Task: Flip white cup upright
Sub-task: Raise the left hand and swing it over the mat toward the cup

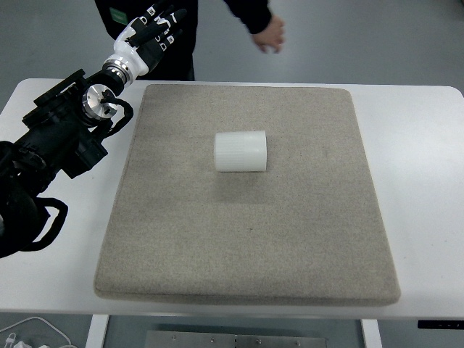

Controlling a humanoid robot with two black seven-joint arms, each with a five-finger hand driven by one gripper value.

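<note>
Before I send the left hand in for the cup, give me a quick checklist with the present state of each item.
1. White cup in view, on its side on the mat: ok.
2. Cup upright: not ok.
3. Left hand holds nothing, fingers spread: ok.
4. Left hand near the cup: not ok, it is past the table's far left corner.
5. Workspace free of people: not ok, a person's hand hangs beyond the far edge.
6. Which end is the cup's mouth: cannot tell.

Black cabled left arm (54,138) with silver wrist joint, white-and-black robot hand (148,36).
</note>
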